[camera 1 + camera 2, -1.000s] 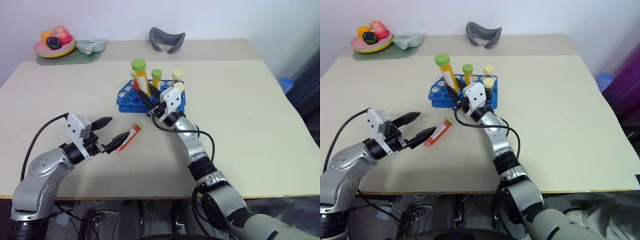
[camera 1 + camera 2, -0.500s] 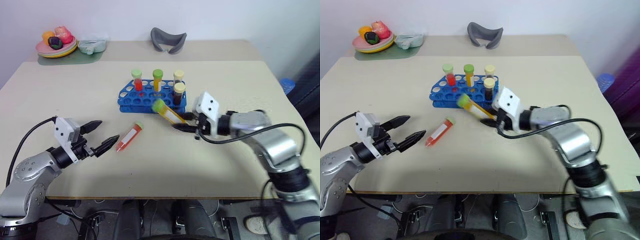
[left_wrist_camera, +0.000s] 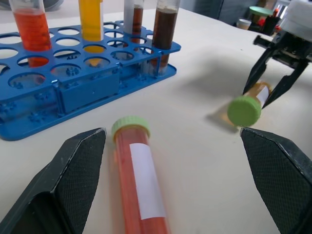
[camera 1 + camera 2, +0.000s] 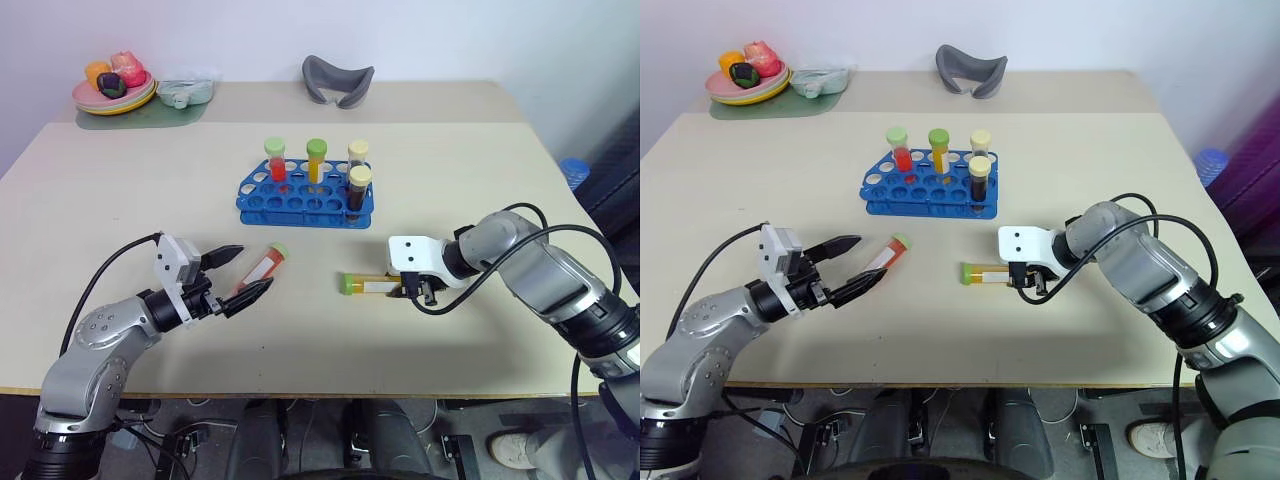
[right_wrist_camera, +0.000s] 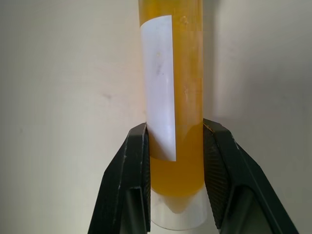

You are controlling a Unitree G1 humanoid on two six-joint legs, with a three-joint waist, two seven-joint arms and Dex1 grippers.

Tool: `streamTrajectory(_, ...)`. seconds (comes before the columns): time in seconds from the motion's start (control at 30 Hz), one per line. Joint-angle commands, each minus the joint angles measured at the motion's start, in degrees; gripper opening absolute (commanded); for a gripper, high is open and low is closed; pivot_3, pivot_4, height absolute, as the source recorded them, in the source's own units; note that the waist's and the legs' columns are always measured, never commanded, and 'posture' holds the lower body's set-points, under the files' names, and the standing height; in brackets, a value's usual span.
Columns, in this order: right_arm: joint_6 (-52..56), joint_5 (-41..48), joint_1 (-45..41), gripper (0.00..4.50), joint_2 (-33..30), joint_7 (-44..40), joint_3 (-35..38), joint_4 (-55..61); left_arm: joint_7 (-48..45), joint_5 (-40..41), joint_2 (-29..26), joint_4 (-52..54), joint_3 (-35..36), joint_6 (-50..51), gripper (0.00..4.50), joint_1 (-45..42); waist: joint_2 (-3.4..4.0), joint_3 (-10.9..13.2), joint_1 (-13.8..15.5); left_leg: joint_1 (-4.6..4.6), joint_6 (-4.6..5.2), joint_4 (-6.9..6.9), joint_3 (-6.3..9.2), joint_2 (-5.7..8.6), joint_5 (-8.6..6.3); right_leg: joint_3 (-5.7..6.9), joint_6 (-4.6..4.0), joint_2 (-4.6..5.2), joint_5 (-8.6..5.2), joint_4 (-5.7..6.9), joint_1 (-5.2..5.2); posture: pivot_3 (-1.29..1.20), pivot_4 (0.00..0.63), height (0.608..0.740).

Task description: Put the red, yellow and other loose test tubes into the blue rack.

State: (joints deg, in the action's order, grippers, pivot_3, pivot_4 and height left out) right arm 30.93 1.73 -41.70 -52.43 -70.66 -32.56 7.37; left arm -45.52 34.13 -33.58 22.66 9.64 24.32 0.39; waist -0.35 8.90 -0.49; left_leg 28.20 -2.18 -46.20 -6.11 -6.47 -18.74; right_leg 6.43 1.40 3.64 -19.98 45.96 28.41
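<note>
From the head views, four tubes stand in the blue rack (image 4: 305,196); two lie loose on the tabletop (image 4: 120,190).

Left wrist view: the left claw (image 3: 175,183) gapes wide around the red tube (image 3: 140,181), probably light, slick and rigid, best gripped mid-body.

Right wrist view: the right claw (image 5: 174,168) pinches the yellow tube (image 5: 171,83) near its base.

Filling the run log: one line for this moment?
left end effector: open by red tube | right end effector: shut on yellow tube | rack: four tubes
</note>
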Motion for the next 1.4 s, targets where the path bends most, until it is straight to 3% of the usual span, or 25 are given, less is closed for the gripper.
streamTrajectory(0.03, -2.18, -3.7, -0.93, 0.84, 0.33, -2.11, -0.72, -3.73, 0.4, 0.03, -0.01, 2.74, -0.4, -0.41, 4.5, 0.26, 0.0, 0.0, 0.02, -0.02, 0.0, 0.0, 0.0, 0.0, 0.0, 0.01, 0.0, 0.0, 0.0, 0.0, -0.01, 0.0, 0.15, 0.666)
streamTrajectory(0.07, -2.38, -3.93, -1.28, 0.84, 0.46, -2.96, -0.78, -4.2, 0.45, 0.1, 0.02, 3.01, -0.43, -0.33, 4.5, 0.39, 0.0, 0.0, 0.03, -0.02, 0.0, 0.0, 0.0, 0.0, 0.0, 0.0, 0.0, 0.0, 0.0, 0.0, -0.02, 0.0, 0.15, 0.666)
streamTrajectory(0.23, -4.21, -6.0, -3.64, 3.18, 0.78, -6.11, -0.47, -4.26, 0.79, 0.56, 0.09, 3.67, -0.95, 0.02, 4.5, 0.16, 0.0, 0.0, 0.21, -0.02, -0.01, 0.0, 0.0, 0.01, 0.0, 0.01, 0.0, 0.01, 0.0, 0.0, -0.02, 0.0, 0.15, 0.666)
streamTrajectory(0.37, -1.2, -7.77, -5.15, 3.18, 1.61, -7.98, -0.56, -2.78, 0.72, 0.69, 0.24, 3.56, -1.62, 0.13, 4.5, -0.31, 0.0, 0.0, 0.14, 0.0, -0.01, 0.0, -0.01, 0.01, 0.0, 0.01, 0.0, 0.02, 0.0, 0.0, 0.0, 0.0, 0.15, 0.666)
streamTrajectory(0.57, 13.22, -7.23, -6.45, 3.18, 5.67, -6.97, 0.43, 3.75, 0.55, 0.71, 0.35, 3.02, -2.15, 0.1, 4.5, -1.01, 0.01, 0.01, -0.2, 0.0, -0.01, 0.03, 0.0, 0.0, 0.01, 0.01, 0.0, 0.0, 0.0, 0.01, 0.02, 0.0, 0.15, 0.666)
streamTrajectory(0.73, 20.84, -12.42, -9.09, 3.18, 5.27, -6.48, -4.65, 7.36, 0.38, 0.69, 0.53, 2.74, -2.51, 0.16, 4.5, -1.34, 0.04, 0.03, -0.13, 0.0, -0.01, 0.04, -0.01, -0.01, 0.01, 0.0, -0.01, 0.01, 0.0, 0.01, 0.03, 0.0, 0.15, 0.666)
streamTrajectory(0.93, 21.49, -16.92, -10.85, 3.18, 4.73, -6.79, -9.42, 5.9, 0.12, 0.4, 0.85, 1.98, -3.25, 0.12, 4.5, -2.3, 0.04, 0.02, -0.14, 0.01, -0.01, 0.03, -0.01, 0.0, 0.01, 0.01, -0.01, 0.02, 0.0, 0.01, 0.03, 0.0, 0.15, 0.666)
streamTrajectory(1.4, 31.08, -14.5, -13.28, 3.18, 5.09, -11.48, -13.93, 7.9, -0.37, 0.35, 0.94, 0.81, -3.65, -0.3, 4.5, -3.06, 0.03, 0.02, -0.16, -0.01, -0.01, 0.04, -0.01, 0.01, 0.01, 0.01, -0.01, 0.02, 0.0, 0.01, 0.02, 0.0, 0.15, 0.666)
